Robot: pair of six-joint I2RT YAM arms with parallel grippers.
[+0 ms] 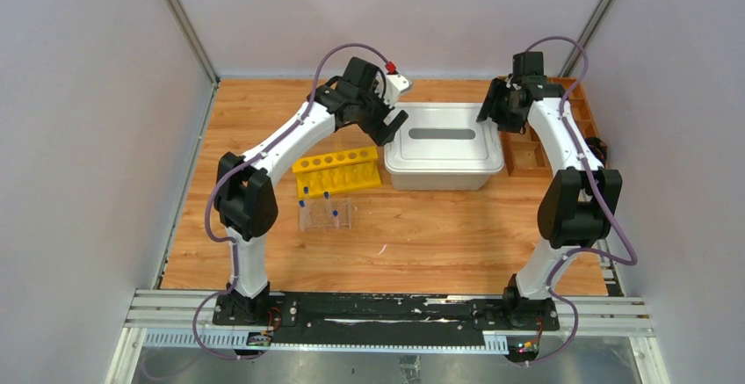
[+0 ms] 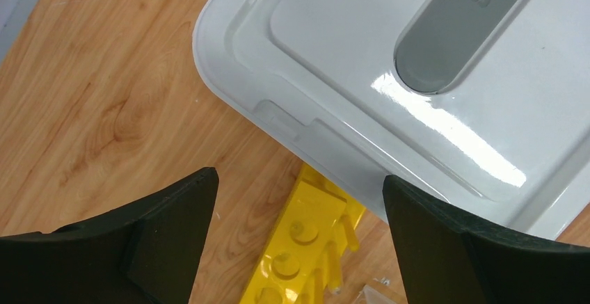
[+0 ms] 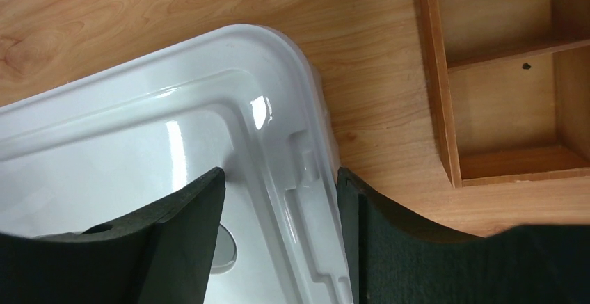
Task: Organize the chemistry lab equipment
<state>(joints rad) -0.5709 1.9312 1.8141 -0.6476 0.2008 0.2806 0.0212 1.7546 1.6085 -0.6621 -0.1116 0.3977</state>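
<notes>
A yellow tube rack (image 1: 338, 170) lies left of a white lidded bin (image 1: 439, 163). In front of it stands a clear rack (image 1: 325, 214) holding blue-capped tubes (image 1: 326, 196). My left gripper (image 1: 393, 126) hovers open at the bin's left end. In the left wrist view its fingers (image 2: 174, 227) stand wide apart over the yellow rack (image 2: 299, 248) and the bin's corner (image 2: 229, 46), holding nothing. My right gripper (image 1: 490, 113) is at the bin's back right corner. In the right wrist view it (image 3: 282, 179) is open, straddling the lid's rim (image 3: 306, 158); the outer finger (image 3: 389, 241) is close against the edge.
A brown wooden compartment tray (image 1: 530, 148) sits right of the bin, close to my right gripper; its near compartments (image 3: 501, 109) look empty. Grey walls enclose the table on three sides. Bare wood lies in front of the bin and racks.
</notes>
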